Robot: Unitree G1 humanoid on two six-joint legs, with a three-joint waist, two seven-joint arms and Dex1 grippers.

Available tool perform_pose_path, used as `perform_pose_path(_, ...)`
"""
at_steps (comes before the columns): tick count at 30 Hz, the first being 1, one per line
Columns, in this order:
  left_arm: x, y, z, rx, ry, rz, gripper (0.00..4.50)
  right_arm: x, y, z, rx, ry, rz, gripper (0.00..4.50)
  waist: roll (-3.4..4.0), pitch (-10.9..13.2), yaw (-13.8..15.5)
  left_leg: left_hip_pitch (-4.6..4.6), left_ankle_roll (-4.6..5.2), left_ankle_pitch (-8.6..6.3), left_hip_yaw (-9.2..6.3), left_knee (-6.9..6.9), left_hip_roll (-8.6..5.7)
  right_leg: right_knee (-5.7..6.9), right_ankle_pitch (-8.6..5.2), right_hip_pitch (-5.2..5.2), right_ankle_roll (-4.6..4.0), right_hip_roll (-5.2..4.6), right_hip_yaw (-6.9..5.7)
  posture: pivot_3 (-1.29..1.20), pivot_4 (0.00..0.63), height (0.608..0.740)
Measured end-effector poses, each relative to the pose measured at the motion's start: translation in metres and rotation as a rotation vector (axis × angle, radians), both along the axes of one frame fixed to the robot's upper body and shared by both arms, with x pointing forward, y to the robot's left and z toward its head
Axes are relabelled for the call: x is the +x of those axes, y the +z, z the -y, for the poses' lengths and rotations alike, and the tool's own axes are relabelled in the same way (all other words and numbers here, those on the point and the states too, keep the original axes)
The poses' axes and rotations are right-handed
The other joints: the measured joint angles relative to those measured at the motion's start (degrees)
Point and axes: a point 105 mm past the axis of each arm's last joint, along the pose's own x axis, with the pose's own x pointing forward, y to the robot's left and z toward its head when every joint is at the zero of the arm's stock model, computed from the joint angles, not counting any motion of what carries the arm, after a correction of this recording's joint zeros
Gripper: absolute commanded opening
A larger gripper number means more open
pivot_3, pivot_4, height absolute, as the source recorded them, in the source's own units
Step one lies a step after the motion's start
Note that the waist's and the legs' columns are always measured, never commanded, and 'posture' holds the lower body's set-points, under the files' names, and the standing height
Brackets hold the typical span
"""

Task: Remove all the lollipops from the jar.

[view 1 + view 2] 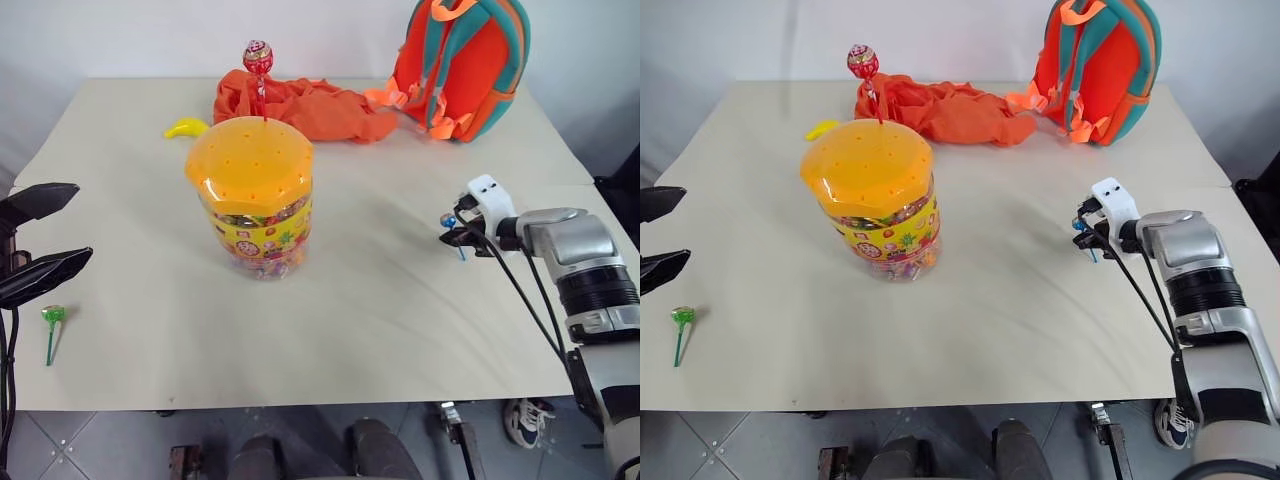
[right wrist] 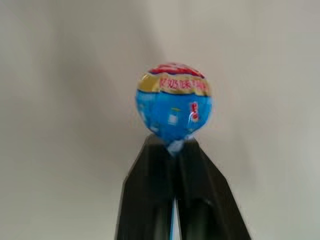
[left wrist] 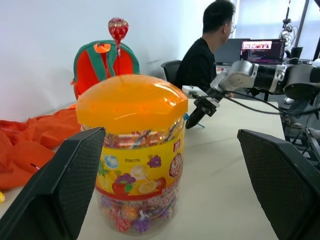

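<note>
Up front, right pincer (image 2: 172,150) pinches a glossy round blue lollipop (image 2: 173,102).

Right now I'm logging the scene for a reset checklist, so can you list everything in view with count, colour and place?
jar: one, clear tub with orange lid and yellow-red label, mid-table.
red lollipop: one, stick planted in the jar lid.
green lollipop: one, lying on the table near its front left edge.
blue lollipop: one, pinched by its stick in the right end effector.
banana-shaped toy: one, yellow, behind the jar to its left.
cloth: one, orange, crumpled at the back.
backpack: one, orange and teal, upright at the back right.
table: one, beige.
person: one, dark top, seated at a laptop beyond the table.
left end effector: open, at the table's left edge.
right end effector: shut, above the table's right side.
</note>
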Motion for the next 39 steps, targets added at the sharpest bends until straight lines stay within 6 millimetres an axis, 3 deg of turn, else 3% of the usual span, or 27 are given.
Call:
perform_pose_path(2, 0.001, -0.001, -0.001, -0.001, 0.013, -0.007, 4.50, 0.001, -0.001, 0.001, 0.000, -0.007, 0.003, 0.02, -0.06, -0.04, 0.09, 0.03, 0.00, 0.00, -0.02, 0.04, 0.01, -0.01, 0.00, 0.06, 0.00, -0.03, 0.01, 0.00, 0.150, 0.740)
perform_pose_path(5, 0.001, -0.002, -0.004, -0.005, 0.036, -0.014, 4.50, 0.003, -0.003, 0.004, -0.001, -0.027, 0.014, 0.73, -0.17, -0.10, 0.19, 0.03, -0.01, 0.00, -0.03, 0.08, 0.01, -0.13, 0.00, 0.14, 0.00, -0.07, 0.03, 0.00, 0.150, 0.740)
perform_pose_path(11, -0.001, -0.003, -0.010, -0.014, 0.088, -0.023, 4.50, -0.002, -0.001, 0.012, -0.024, -0.036, 0.034, 2.74, -0.17, -0.10, 0.69, 0.03, -0.01, 0.00, -0.04, 0.05, 0.05, -0.13, 0.00, 0.11, 0.00, -0.07, 0.15, 0.00, 0.150, 0.740)
perform_pose_path(15, -0.002, -0.003, -0.012, -0.015, 0.100, -0.030, 4.50, -0.015, 0.000, 0.000, -0.006, 0.051, 0.023, 4.04, -0.02, -0.01, 1.10, -0.01, -0.01, 0.00, 0.06, -0.03, 0.05, -0.15, 0.00, -0.02, 0.00, -0.03, 0.30, 0.00, 0.150, 0.740)
perform_pose_path(17, -0.002, -0.003, -0.012, -0.017, 0.104, -0.033, 4.50, -0.021, 0.004, -0.008, 0.003, 0.099, 0.027, 4.47, 0.10, 0.06, 1.32, -0.06, -0.01, 0.00, 0.12, -0.03, 0.03, -0.15, 0.00, -0.10, 0.00, 0.00, 0.40, 0.00, 0.150, 0.740)
perform_pose_path(19, -0.003, -0.003, -0.013, -0.018, 0.109, -0.032, 4.50, -0.028, 0.017, -0.012, 0.009, 0.148, 0.053, 4.47, 0.20, 0.12, 1.53, -0.07, -0.01, 0.00, 0.14, -0.04, -0.02, -0.15, 0.00, -0.14, 0.00, -0.03, 0.46, 0.00, 0.150, 0.740)
perform_pose_path(26, -0.006, 0.001, -0.018, -0.019, 0.146, -0.031, 4.50, -0.060, 0.095, -0.031, 0.043, 0.409, 0.238, 4.47, 0.22, 0.13, 1.97, -0.08, 0.00, 0.00, 0.09, -0.02, 0.01, -0.23, 0.00, -0.11, 0.00, -0.11, 0.53, 0.00, 0.150, 0.740)
perform_pose_path(30, -0.006, 0.003, -0.021, -0.020, 0.161, -0.027, 4.50, -0.064, 0.135, -0.066, 0.105, 0.580, 0.368, 4.47, 0.23, 0.14, 1.44, -0.02, -0.01, 0.00, 0.11, -0.03, 0.07, -0.22, 0.00, -0.15, 0.00, -0.07, 0.65, 0.00, 0.150, 0.740)
perform_pose_path(34, -0.005, 0.006, -0.023, -0.028, 0.174, -0.014, 4.50, -0.066, 0.179, -0.116, 0.227, 0.763, 0.516, 4.47, 0.23, 0.14, 0.82, 0.01, -0.02, 0.01, 0.07, -0.06, 0.10, -0.17, 0.00, -0.24, 0.00, 0.02, 0.65, 0.00, 0.150, 0.740)
perform_pose_path(37, -0.004, 0.012, -0.025, -0.035, 0.198, 0.009, 4.50, -0.062, 0.192, -0.141, 0.299, 0.835, 0.561, 4.47, 0.19, 0.11, 0.57, 0.01, -0.02, 0.00, -0.06, -0.02, 0.06, 0.10, 0.00, -0.26, 0.00, -0.02, 0.60, 0.00, 0.150, 0.740)
perform_pose_path(39, -0.005, 0.016, -0.029, -0.048, 0.233, 0.023, 4.50, -0.058, 0.190, -0.156, 0.354, 0.874, 0.560, 4.47, 0.18, 0.11, 0.51, 0.01, -0.01, 0.00, -0.09, -0.03, 0.01, 0.14, 0.00, -0.27, 0.00, -0.03, 0.56, 0.00, 0.150, 0.740)
